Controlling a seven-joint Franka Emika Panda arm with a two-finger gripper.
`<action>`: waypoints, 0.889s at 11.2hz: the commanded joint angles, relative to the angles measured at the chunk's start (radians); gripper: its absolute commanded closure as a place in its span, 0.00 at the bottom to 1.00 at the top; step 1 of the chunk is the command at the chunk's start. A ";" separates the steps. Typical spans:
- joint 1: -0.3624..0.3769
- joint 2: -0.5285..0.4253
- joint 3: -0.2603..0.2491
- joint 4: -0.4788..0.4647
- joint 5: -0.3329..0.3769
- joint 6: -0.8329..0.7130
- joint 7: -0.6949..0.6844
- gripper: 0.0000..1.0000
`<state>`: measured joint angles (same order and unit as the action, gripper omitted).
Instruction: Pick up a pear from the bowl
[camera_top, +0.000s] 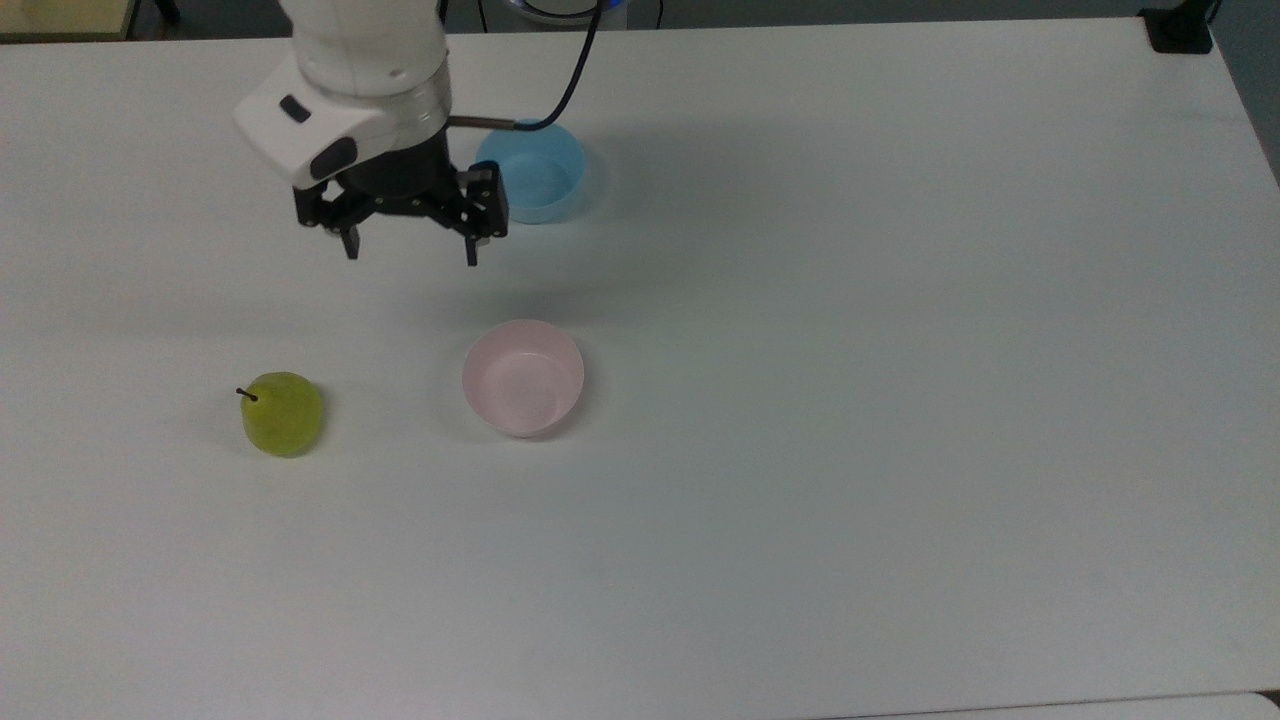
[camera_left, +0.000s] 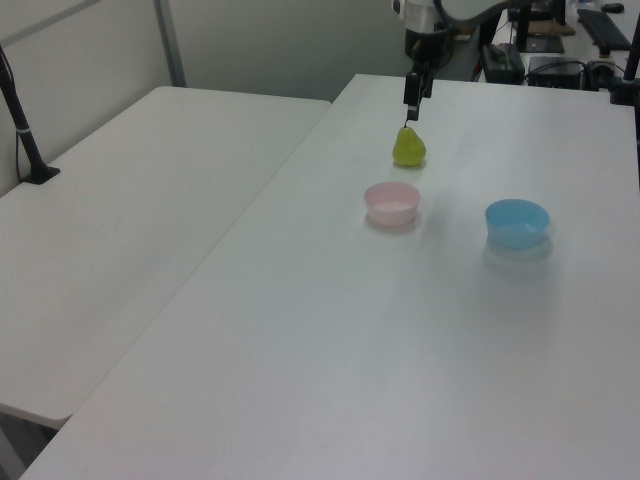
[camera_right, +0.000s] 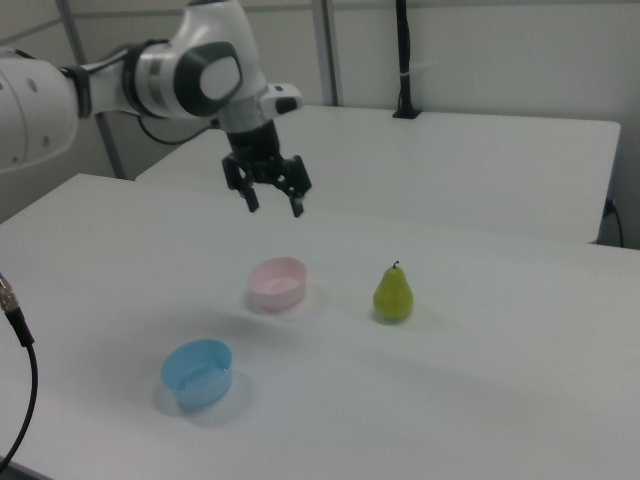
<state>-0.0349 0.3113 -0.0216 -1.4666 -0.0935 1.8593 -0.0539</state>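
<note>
White tabletop (camera_top: 900, 400) spreads wide under me, with a second table beyond it and grey walls behind. On it stand the pink bowl (camera_top: 523, 377), a blue bowl (camera_top: 530, 183) and the pear (camera_top: 283, 413).

My gripper (camera_top: 410, 245) hangs high above the table with its fingers spread apart and nothing between them. In the top view it sits between the two bowls and a little toward the top view's left, well apart from the fruit.

The pear stands upright on the bare table, stem (camera_top: 245, 394) up, off to the top view's left of the pink bowl and not touching it. The pink bowl looks empty, and so does the blue one. So the fruit is out of the bowl, and I judge the pick as done, with the pear set down on the table.

If I must take hold of it again, I would come over it from straight above, keeping the fingers wide enough to pass its belly. I would lower until the pads sit at the widest part, below the narrow neck, then close gently, since a smooth rounded fruit can squirt out sideways or tip over. The stem should stay between the fingers, not under one. Neither bowl is close enough to get in the way there.
</note>
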 joint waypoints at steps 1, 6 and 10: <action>0.081 -0.170 -0.008 -0.139 -0.009 -0.065 0.142 0.00; 0.098 -0.308 -0.014 -0.210 0.005 -0.157 0.172 0.00; 0.095 -0.304 -0.017 -0.204 0.006 -0.161 0.173 0.00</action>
<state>0.0534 0.0275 -0.0326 -1.6408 -0.0932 1.7035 0.1029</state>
